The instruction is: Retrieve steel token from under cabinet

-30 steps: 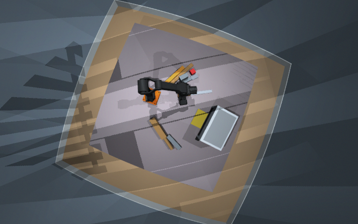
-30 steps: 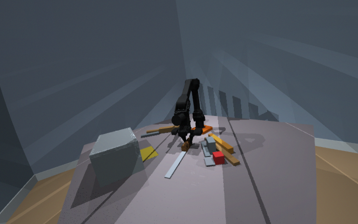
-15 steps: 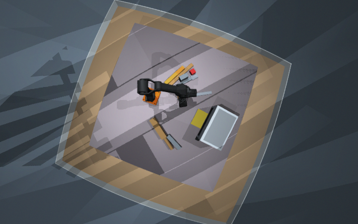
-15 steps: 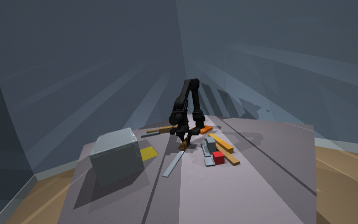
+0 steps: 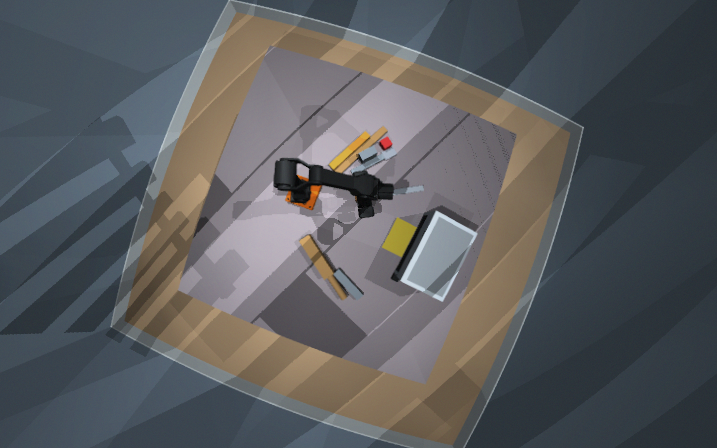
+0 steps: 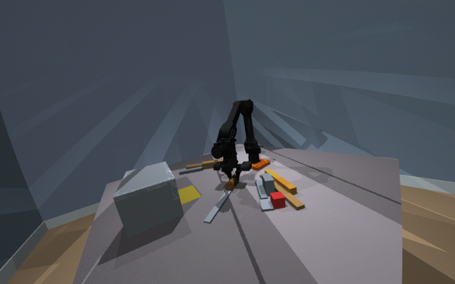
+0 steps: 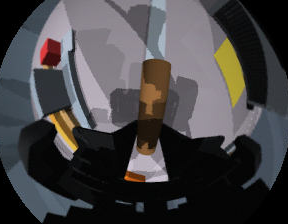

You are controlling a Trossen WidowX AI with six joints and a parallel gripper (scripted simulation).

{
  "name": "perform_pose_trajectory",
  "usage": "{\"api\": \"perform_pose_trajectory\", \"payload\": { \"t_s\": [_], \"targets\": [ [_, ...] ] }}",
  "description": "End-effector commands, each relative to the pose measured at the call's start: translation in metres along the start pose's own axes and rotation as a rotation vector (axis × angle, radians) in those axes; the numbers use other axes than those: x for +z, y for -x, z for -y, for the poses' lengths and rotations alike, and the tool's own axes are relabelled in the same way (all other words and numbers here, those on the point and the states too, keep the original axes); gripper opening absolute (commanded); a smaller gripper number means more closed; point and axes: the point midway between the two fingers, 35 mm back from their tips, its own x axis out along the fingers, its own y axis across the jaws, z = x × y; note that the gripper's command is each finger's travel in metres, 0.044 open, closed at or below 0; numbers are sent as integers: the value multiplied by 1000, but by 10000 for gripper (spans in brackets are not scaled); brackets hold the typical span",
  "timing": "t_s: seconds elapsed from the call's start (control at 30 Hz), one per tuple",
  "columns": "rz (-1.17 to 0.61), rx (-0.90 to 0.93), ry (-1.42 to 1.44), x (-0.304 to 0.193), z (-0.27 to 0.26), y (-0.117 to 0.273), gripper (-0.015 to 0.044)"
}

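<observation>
My gripper (image 6: pixel 233 177) (image 7: pixel 148 123) is shut on the brown handle of a long flat-bladed tool. The handle (image 6: pixel 231 183) (image 7: pixel 155 82) points forward from the fingers. The pale blade (image 5: pixel 412 189) (image 6: pixel 214 210) (image 7: pixel 156 30) reaches out past it, above or near the table and beside the cabinet, not under it. The grey cabinet (image 5: pixel 439 253) (image 6: pixel 149 208) stands with its dark slotted front towards the yellow marked area (image 5: pixel 398 237) (image 6: pixel 190 194) (image 7: pixel 230 70). No token shows on the yellow area. The steel token cannot be made out in any view.
A red cube (image 5: pixel 385 143) (image 6: pixel 277 200) (image 7: pixel 50 52), a grey block (image 5: pixel 367 154) (image 6: pixel 268 183) (image 7: pixel 51 90), flat grey pieces and an orange-yellow bar (image 5: pixel 349 150) (image 6: pixel 281 181) lie together on one side. A tan piece (image 5: pixel 316 256) and a grey bar (image 5: pixel 348 283) lie on the other side.
</observation>
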Motion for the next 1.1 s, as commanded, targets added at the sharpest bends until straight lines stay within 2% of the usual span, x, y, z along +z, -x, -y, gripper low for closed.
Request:
{"api": "perform_pose_trajectory", "payload": {
  "t_s": [0.0, 1.07],
  "targets": [
    [2, 0, -3, -1, 5, 1, 0],
    [1, -3, -2, -12, 36, 1, 0]
  ]
}}
